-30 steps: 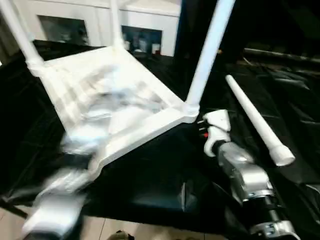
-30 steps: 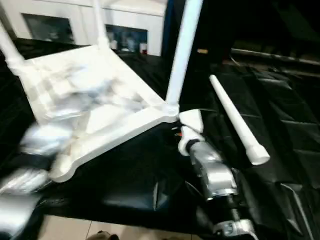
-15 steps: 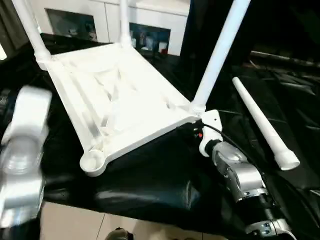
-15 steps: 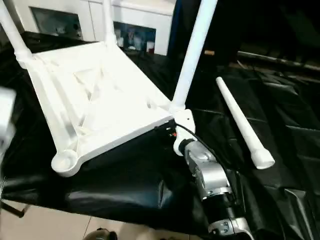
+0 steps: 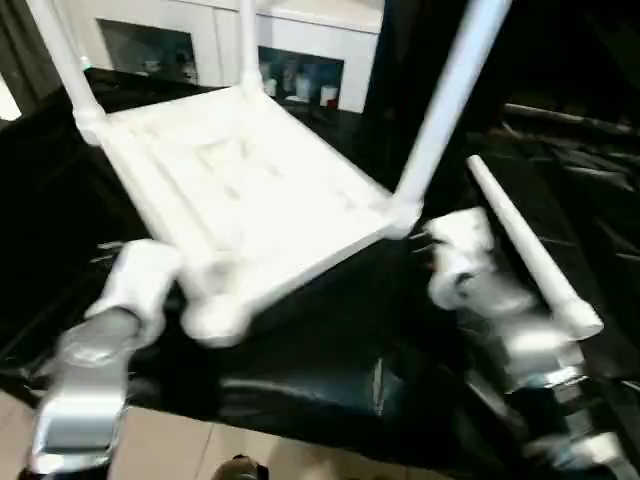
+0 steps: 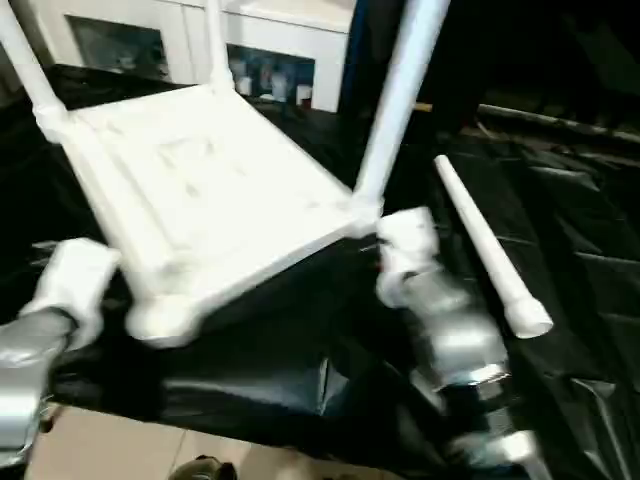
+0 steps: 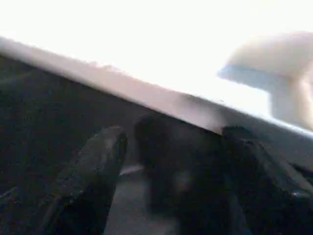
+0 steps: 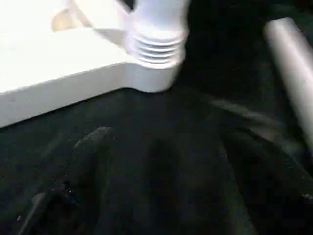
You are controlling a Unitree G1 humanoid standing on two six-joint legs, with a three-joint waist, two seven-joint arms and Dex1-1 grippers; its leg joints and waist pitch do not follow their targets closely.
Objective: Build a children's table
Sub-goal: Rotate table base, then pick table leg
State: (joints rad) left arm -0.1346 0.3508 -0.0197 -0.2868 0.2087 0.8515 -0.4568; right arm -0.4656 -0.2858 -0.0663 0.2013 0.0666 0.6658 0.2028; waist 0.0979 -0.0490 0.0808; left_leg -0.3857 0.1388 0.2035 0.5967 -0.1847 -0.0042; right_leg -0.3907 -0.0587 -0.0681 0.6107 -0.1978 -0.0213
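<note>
The children's table lies upside down on black cloth: its white tabletop (image 5: pixel 240 190) has its ribbed underside up. Three white legs stand in corner sockets, at the far left (image 5: pixel 65 60), the back (image 5: pixel 248 45) and the right (image 5: pixel 440 110). The near corner socket (image 5: pixel 213 320) holds no leg. Another leg (image 5: pixel 525 245) lies loose on the cloth to the right. My left gripper (image 7: pixel 173 139) is open just short of the tabletop's edge (image 7: pixel 146 93), near that bare socket. My right gripper (image 8: pixel 171 142) is open, nothing in it, just before the right corner socket (image 8: pixel 156 58).
A white cabinet with glass doors (image 5: pixel 290 60) stands behind the work. The black cloth (image 5: pixel 330 350) ends at a front edge with pale floor (image 5: pixel 250 450) below. My silver forearms (image 5: pixel 90 400) (image 5: pixel 530 350) reach in from both lower corners.
My left arm has swung in from the left edge toward the tabletop's near corner. My right wrist has drawn slightly right, away from the right corner socket.
</note>
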